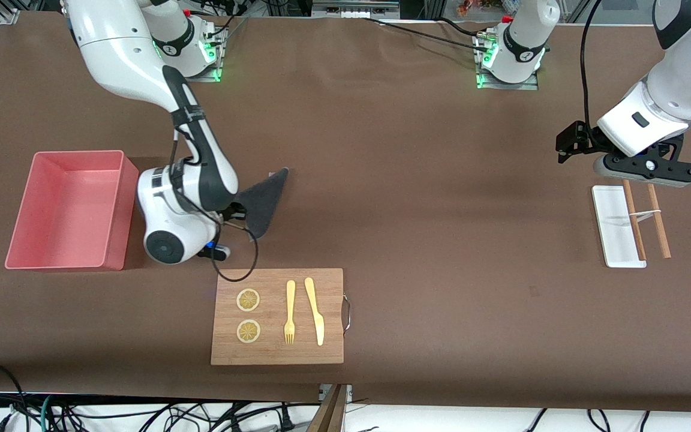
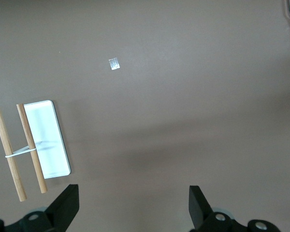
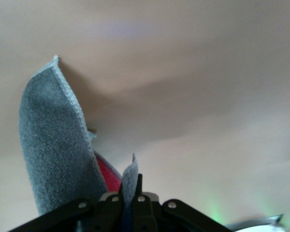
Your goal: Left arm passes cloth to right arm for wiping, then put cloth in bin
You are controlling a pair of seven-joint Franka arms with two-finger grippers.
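Note:
The cloth (image 1: 263, 201) hangs dark grey from my right gripper (image 1: 234, 211), which is shut on it in the air above the table, beside the pink bin (image 1: 69, 210) and on my side of the wooden board. In the right wrist view the cloth (image 3: 53, 145) shows grey with a pink-red face, pinched between the fingers of the gripper (image 3: 129, 193). The bin stands at the right arm's end of the table. My left gripper (image 1: 642, 168) is open and empty, over the white tray; its fingers (image 2: 65, 205) stand wide apart in the left wrist view.
A wooden board (image 1: 278, 316) with two lemon slices, a fork and a knife lies nearer the front camera than the cloth. A narrow white tray (image 1: 615, 225) and two wooden sticks (image 1: 651, 219) lie at the left arm's end; both show in the left wrist view (image 2: 46, 137).

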